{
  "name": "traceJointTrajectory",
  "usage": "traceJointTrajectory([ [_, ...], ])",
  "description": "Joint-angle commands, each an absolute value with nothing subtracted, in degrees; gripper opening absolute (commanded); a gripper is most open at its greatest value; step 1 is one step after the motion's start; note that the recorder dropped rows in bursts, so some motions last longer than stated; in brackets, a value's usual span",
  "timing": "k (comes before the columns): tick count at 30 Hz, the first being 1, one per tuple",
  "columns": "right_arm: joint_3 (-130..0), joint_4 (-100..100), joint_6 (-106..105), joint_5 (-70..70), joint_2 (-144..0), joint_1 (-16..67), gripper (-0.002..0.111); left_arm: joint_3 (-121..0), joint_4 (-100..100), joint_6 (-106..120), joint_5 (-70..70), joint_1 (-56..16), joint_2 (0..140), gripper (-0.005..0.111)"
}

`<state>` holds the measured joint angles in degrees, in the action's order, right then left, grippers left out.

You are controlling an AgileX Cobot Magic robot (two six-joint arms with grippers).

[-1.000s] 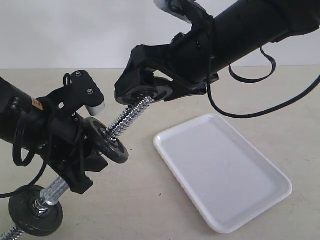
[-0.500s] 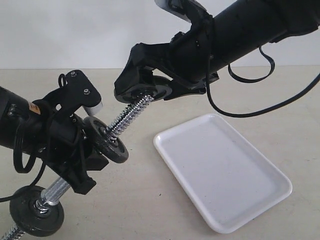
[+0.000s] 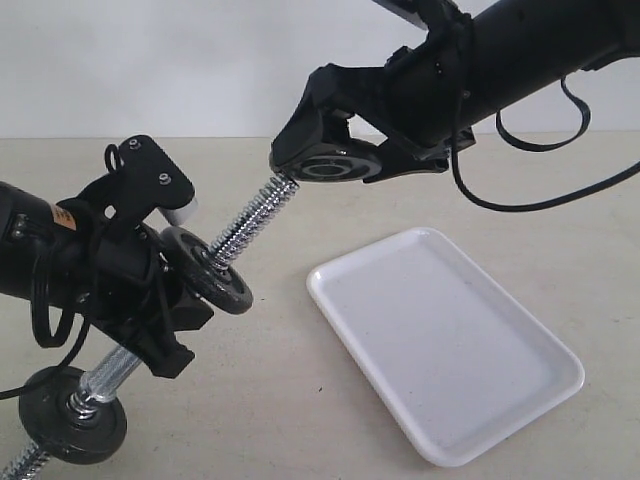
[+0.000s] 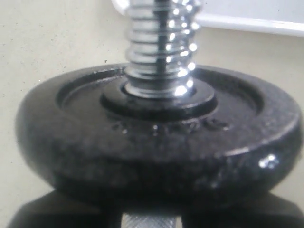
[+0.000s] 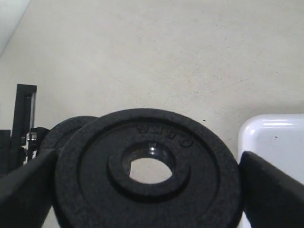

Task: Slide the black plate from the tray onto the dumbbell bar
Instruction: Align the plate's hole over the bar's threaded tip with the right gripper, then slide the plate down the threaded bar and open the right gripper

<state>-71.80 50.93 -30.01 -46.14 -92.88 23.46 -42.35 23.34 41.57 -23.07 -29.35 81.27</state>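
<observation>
Though carried well clear of the tray point(image 3: 450, 330), shows the black plate point(image 5: 204, 166) not yet on the dumbbell bar point(image 3: 245, 228): held flat by its rim in the right gripper point(image 3: 338, 160), closed on opposite edges, at upper centre of the exterior view.

Places the bar's free threaded tip just below and left of the plate, at the plate's edge rather than in the centre hole. Confirms this in the right wrist view, with bare tabletop point(image 3: 280, 400) visible through the hole.

Runs the bar's long axis diagonally from lower left to upper centre, with the left gripper point(image 3: 155, 320) clamped shut round the knurled middle. Carries one mounted disc point(image 3: 212, 272) just above that grip and a second disc point(image 3: 70, 428) at the lower-left end.

Calls, by judgement, for a shift of the plate down and left, hole lined up with the tip and face square to the axis. Falls to the right arm, already holding the plate and nearer the tip.

Compared with half a second earlier, finds the plate up and to the right, drawn off the tip covered then. Finds the left arm and bar edged slightly up and left, and the tray unmoved.
</observation>
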Motion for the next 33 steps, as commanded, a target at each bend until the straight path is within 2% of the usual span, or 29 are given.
traceJointTrajectory([
  [1, -72.1, 55.1, -31.6, -47.7, -91.4, 23.5, 0.0, -44.1, 26.3, 40.7, -13.9, -29.2, 78.5, 0.004],
  [9, -72.1, 56.4, -31.2, -52.5, -91.4, 23.5, 0.0, -44.3, 26.3, 40.7, -12.0, -29.2, 78.5, 0.004],
  [18, -72.1, 64.5, -37.5, -45.6, -91.5, 23.5, 0.0, -44.3, 26.3, 40.7, -12.6, -29.2, 78.5, 0.004],
  [33, -72.1, 65.3, -37.8, -46.7, -93.9, 24.0, 0.0, -44.3, 27.6, 40.7, -11.5, -29.2, 78.5, 0.004],
])
